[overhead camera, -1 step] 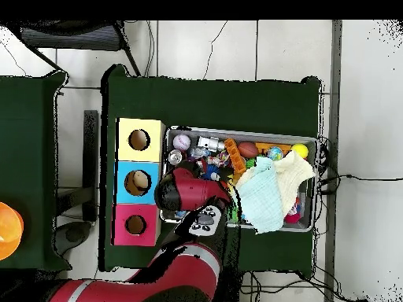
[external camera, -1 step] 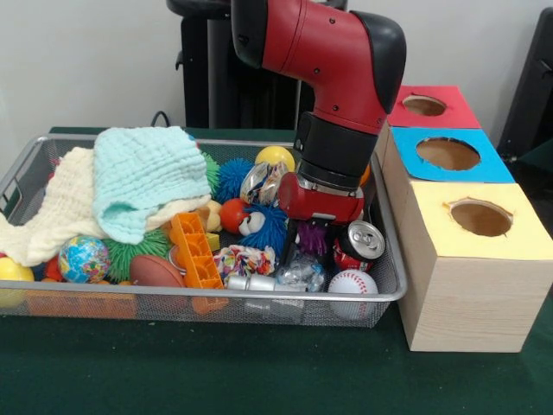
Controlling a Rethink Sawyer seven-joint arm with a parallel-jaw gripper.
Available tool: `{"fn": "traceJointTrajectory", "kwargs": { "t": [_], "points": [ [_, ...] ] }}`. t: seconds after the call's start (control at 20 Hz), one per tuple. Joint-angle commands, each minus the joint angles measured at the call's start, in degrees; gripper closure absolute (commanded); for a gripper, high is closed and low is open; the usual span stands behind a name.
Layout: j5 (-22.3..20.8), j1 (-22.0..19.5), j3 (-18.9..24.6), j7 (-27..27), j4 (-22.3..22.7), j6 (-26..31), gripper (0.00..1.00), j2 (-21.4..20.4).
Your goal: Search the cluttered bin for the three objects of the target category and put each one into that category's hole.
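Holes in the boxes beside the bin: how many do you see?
3, one per box top: yellow box hole nearest the camera, blue box hole in the middle, red box hole farthest back. All unobstructed; none seems hidden.

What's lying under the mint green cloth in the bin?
The mint green cloth drapes over a cream cloth, with a spiky green ball and a globe ball poking out at its front edge. Anything beneath its middle is covered.
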Motion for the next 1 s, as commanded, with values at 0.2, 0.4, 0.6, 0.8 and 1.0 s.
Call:
{"fn": "traceJointTrajectory", "kwargs": {
  "t": [0.2, 0.4, 0.6, 0.8, 1.0],
  "points": [
    [4.04, -2.7, -1.11, 11.95, -9.86, -10.8, 1.0, 0.27],
    [4.67, -1.81, -2.26, 12.6, -8.77, -11.04, 1.0, -0.62],
    [5.05, -0.1, -5.15, 11.67, -9.07, -9.0, 1.0, -1.14],
    [6.44, 2.48, -9.66, 10.97, -10.27, -8.47, 1.0, -0.22],
    [7.84, 4.38, -13.9, 10.19, -12.09, -7.0, 1.0, 1.02]
  ]
}}
